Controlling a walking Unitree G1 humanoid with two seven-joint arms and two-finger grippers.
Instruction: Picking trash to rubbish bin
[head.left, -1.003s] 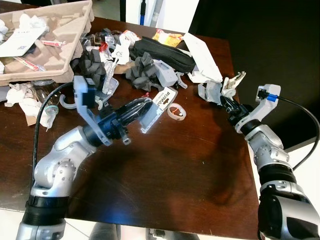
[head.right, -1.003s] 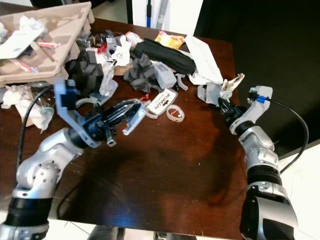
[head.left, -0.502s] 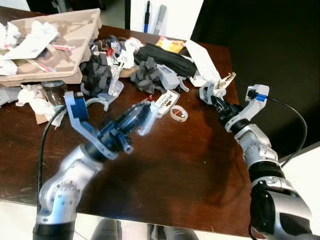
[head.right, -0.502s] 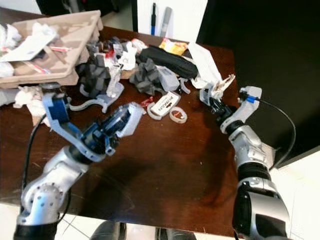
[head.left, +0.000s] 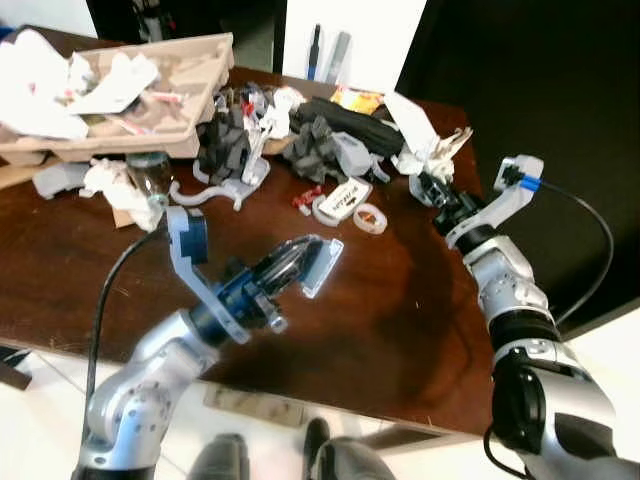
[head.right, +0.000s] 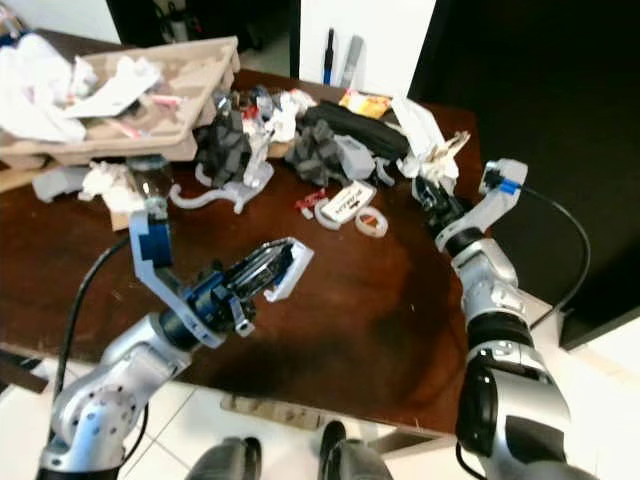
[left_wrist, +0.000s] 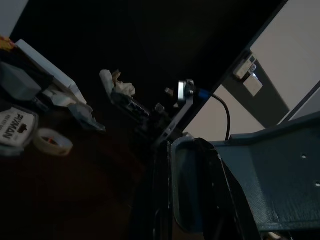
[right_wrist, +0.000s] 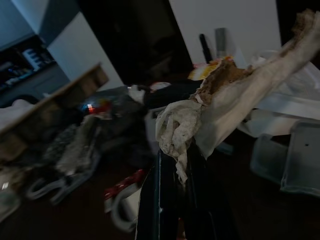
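A brown table (head.left: 400, 300) carries a pile of trash along its far side. Above the table's near part, my left gripper (head.left: 300, 264) is shut on a clear grey plastic piece (head.left: 318, 262), which looms large as the same plastic piece (left_wrist: 260, 175) in the left wrist view. At the table's right edge my right gripper (head.left: 433, 188) is shut on a crumpled dirty paper wad (head.left: 447, 152), held well above the wood. The right wrist view has the paper wad (right_wrist: 220, 107) sticking up between the fingers.
A cardboard tray (head.left: 195, 75) of paper scraps stands at the far left. Black foam lumps (head.left: 225, 150), a black pouch (head.left: 345, 112), a labelled packet (head.left: 346, 197), a tape ring (head.left: 370, 217) and a glass jar (head.left: 147, 175) lie nearby. White floor lies beyond the front edge.
The camera has pulled back and the whole picture has shifted. My left gripper has drawn the plastic piece away from the pile towards the table's front. The right gripper still holds the paper wad.
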